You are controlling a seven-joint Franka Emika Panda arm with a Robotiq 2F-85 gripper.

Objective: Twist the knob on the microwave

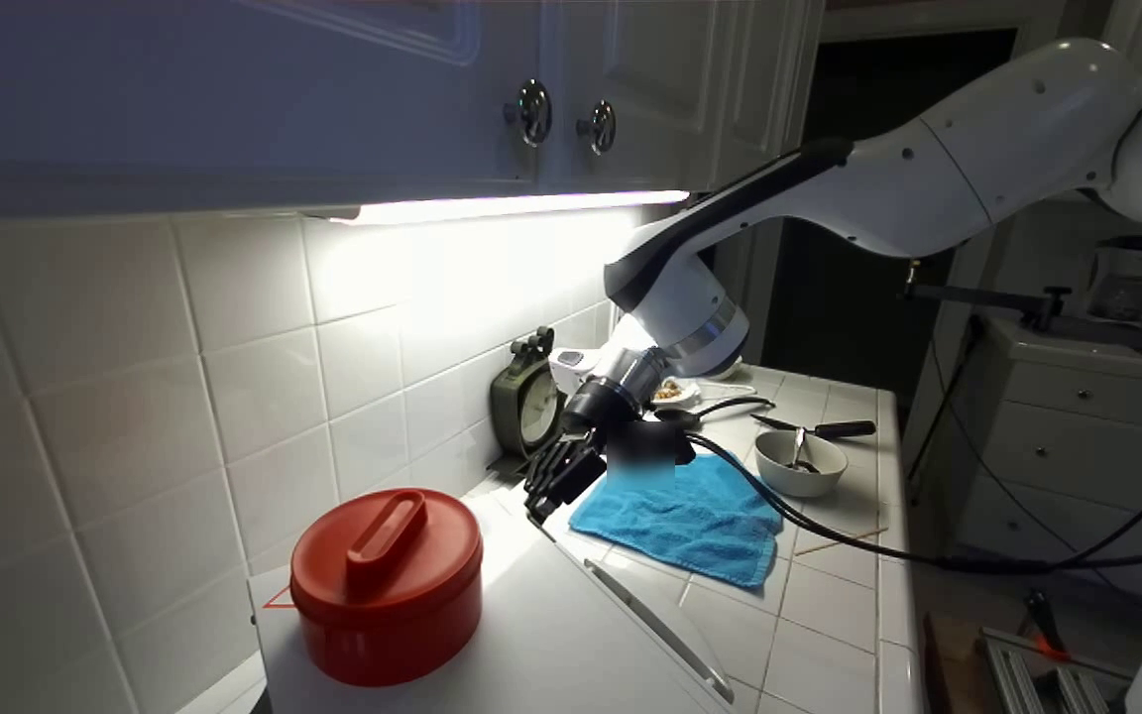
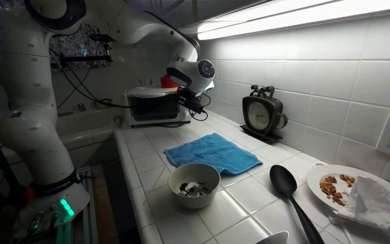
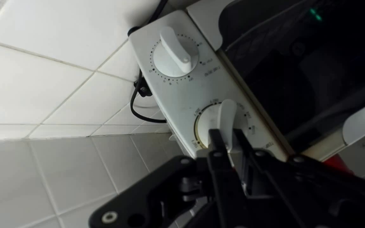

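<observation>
On the white tiled counter (image 2: 227, 220), a bowl (image 2: 198, 202) stands near, a blue towel (image 2: 213, 154) lies beyond, and at the far end the gripper (image 3: 227, 134) clasps the upper knob (image 3: 227, 114) on the right-hand panel (image 3: 198, 91) of the white oven (image 2: 156, 108).

Two dial knobs (image 3: 226, 118), two cabinet-door knobs (image 1: 535, 113) and one lidded pot (image 1: 391, 595) show. Near the counter's front edge (image 2: 131, 178) stands one bowl (image 2: 195, 202).

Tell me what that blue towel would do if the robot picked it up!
The blue towel would probably flop and droop, since it lies in soft wrinkles. It looks thin, so it's likely light. Lying nearly flat, it probably wouldn't roll.
</observation>
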